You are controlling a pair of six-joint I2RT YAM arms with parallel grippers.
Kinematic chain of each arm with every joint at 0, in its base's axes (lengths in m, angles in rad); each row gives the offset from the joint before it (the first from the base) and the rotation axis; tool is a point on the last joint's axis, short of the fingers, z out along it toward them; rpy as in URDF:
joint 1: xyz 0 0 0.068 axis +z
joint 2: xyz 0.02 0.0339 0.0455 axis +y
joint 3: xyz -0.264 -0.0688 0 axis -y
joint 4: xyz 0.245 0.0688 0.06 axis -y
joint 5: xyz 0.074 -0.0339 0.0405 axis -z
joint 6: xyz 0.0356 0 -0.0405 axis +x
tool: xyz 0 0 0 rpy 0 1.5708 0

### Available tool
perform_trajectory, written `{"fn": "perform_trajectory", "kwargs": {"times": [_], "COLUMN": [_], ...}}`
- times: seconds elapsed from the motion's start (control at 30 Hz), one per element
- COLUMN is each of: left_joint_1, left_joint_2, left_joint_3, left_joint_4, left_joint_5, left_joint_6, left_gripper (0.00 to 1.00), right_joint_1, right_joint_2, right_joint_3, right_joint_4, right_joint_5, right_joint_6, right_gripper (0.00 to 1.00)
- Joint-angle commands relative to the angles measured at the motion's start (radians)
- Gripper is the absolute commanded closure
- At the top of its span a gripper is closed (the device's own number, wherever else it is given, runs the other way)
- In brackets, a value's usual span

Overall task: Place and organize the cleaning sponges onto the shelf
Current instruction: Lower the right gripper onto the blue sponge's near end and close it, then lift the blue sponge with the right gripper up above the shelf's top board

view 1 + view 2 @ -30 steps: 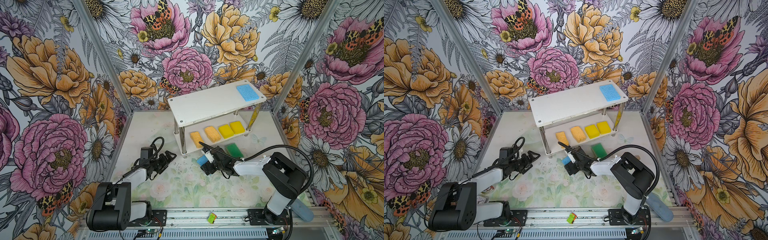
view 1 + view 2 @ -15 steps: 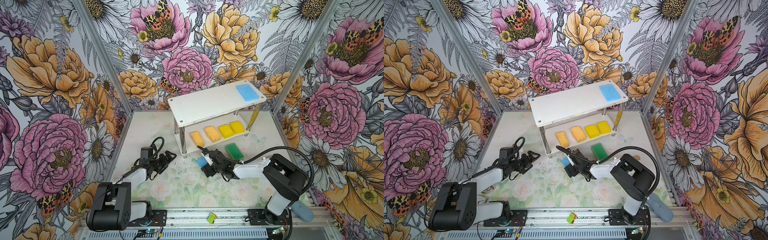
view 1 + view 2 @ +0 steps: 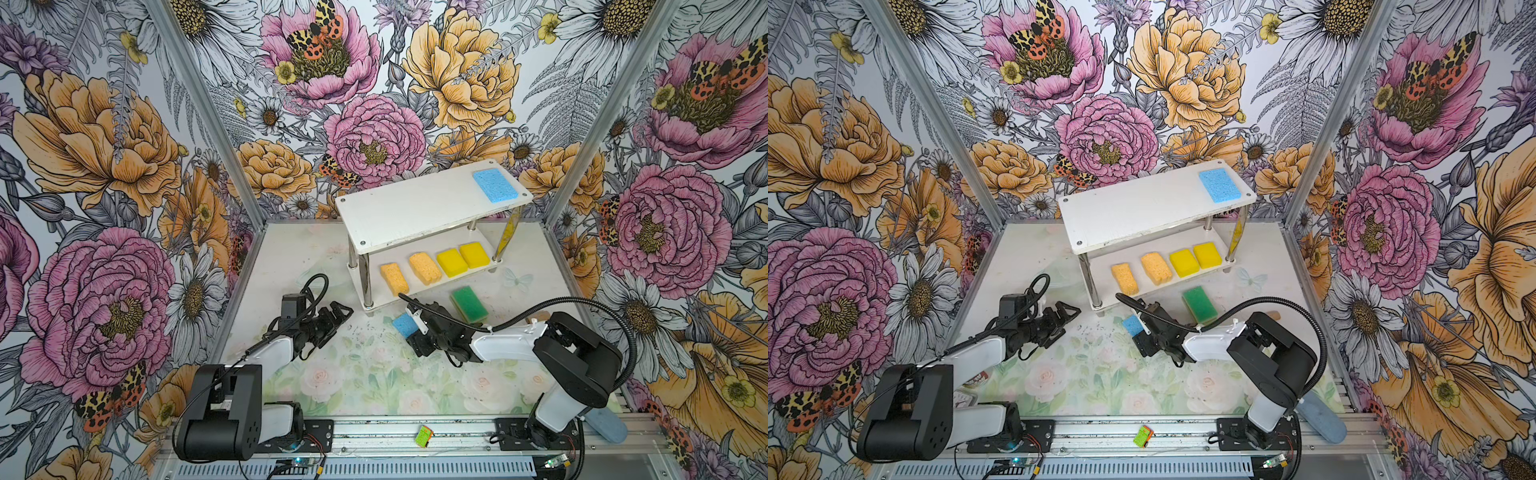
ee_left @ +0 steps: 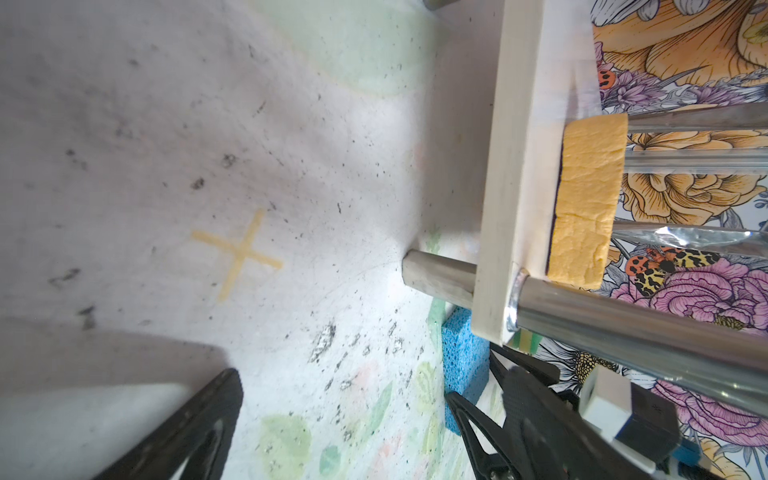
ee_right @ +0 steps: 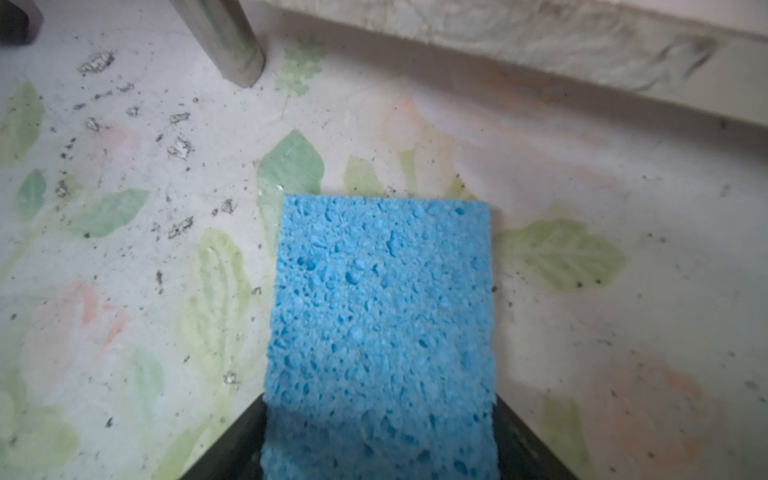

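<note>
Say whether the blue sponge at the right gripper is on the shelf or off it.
Off it. The blue sponge lies on the table just in front of the shelf, between the fingers of the right gripper.

White-shelled, black-jointed left arm (image 3: pixel 270 353) and right arm (image 3: pixel 507 343) (each with a ribbed black cable (image 3: pixel 569 298)) carry a skeletal black left gripper (image 3: pixel 341 311) and right gripper (image 3: pixel 413 328).

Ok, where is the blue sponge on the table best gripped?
Probably across its two long edges, from the end facing the right gripper, jaws low along the table: the blue sponge lies flat and low, long edges free, shelf behind.
</note>
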Motion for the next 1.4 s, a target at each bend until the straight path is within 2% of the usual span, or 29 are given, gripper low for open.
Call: {"fn": "perform_trajectory", "kwargs": {"times": [0.0, 0.23, 0.4, 0.83, 1.1, 1.37], "left_joint_1": [-0.009, -0.013, -0.013, -0.014, -0.013, -0.008], "left_joint_2": [0.008, 0.01, 0.014, 0.011, 0.011, 0.022], "left_joint_3": [0.015, 0.014, 0.015, 0.015, 0.015, 0.021], "left_joint_4": [0.027, 0.032, 0.033, 0.039, 0.044, 0.055], "left_joint_5": [-0.021, -0.021, -0.02, -0.012, -0.009, 0.0], "left_joint_6": [-0.008, -0.008, -0.006, -0.009, -0.005, -0.003], "left_gripper": [0.01, 0.01, 0.01, 0.01, 0.01, 0.01], "right_joint_1": [0.017, 0.021, 0.022, -0.006, -0.052, -0.16], "right_joint_2": [0.046, 0.073, 0.072, -0.076, -0.235, -0.459], "right_joint_3": [-0.014, 0.018, 0.025, 0.115, 0.15, 0.221], "right_joint_4": [-0.209, -0.229, -0.241, -0.378, -0.492, -0.674], "right_joint_5": [-0.022, -0.028, -0.022, -0.093, -0.148, -0.228], "right_joint_6": [0.036, 0.037, 0.042, 0.023, -0.012, -0.045], "right_gripper": [0.26, 0.38, 0.51, 0.73, 0.78, 0.82]}}
